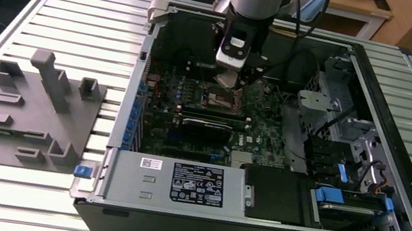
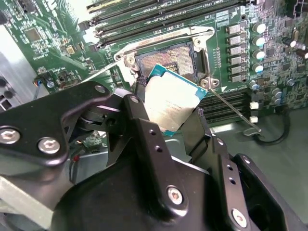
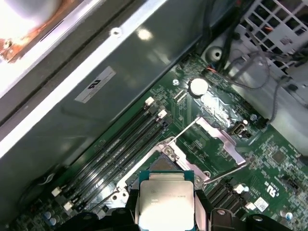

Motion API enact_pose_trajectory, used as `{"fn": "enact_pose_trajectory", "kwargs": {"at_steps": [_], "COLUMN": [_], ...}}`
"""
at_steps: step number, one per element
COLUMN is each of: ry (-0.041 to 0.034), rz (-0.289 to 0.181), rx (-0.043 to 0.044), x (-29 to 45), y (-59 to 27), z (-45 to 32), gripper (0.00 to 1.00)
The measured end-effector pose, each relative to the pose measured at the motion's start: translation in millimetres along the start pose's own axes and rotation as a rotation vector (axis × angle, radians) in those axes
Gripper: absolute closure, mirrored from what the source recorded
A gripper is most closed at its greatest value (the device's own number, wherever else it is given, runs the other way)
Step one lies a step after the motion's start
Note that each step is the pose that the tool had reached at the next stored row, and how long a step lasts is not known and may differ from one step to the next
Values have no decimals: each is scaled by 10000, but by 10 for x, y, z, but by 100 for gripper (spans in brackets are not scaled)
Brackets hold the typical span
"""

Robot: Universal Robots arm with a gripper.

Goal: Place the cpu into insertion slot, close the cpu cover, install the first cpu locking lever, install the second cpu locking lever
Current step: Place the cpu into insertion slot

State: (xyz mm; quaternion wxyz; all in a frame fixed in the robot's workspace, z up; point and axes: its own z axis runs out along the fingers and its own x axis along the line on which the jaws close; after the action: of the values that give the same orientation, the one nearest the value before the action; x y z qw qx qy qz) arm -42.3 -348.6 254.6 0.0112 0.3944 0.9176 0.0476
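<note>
My gripper (image 2: 171, 122) is shut on the cpu (image 2: 169, 102), a flat square chip with a pale metallic top and a teal edge. I hold it tilted, just above the insertion slot (image 2: 166, 57). Black fingers (image 2: 140, 122) press on two opposite edges of the chip. In the first wrist view the cpu (image 3: 166, 202) hangs over the open insertion slot (image 3: 162, 166). The silvery cpu cover (image 3: 220, 137) is swung open beside the socket. A thin locking lever (image 2: 232, 113) stands raised at one side. In the exterior view the gripper (image 1: 233, 81) is low inside the computer case, over the insertion slot (image 1: 224, 98).
Long black memory slots (image 3: 120, 144) run beside the socket. The case wall (image 3: 96, 91) stands close behind them. A power supply (image 1: 178, 181) and drive bays with blue tabs (image 1: 343, 198) fill the case's near side. A grey fixture rack (image 1: 23, 110) sits at the exterior view's left.
</note>
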Motion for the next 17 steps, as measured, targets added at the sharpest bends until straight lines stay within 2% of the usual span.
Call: {"fn": "enact_pose_trajectory", "kwargs": {"at_steps": [6, 14, 17], "ry": [-6, -139, -146], "rz": [50, 1434, 1506], "rx": [-3, -25, -26], "x": [0, 0, 0], "y": [0, 0, -1], "z": [1, 6, 6], "gripper": [46, 46, 46]}}
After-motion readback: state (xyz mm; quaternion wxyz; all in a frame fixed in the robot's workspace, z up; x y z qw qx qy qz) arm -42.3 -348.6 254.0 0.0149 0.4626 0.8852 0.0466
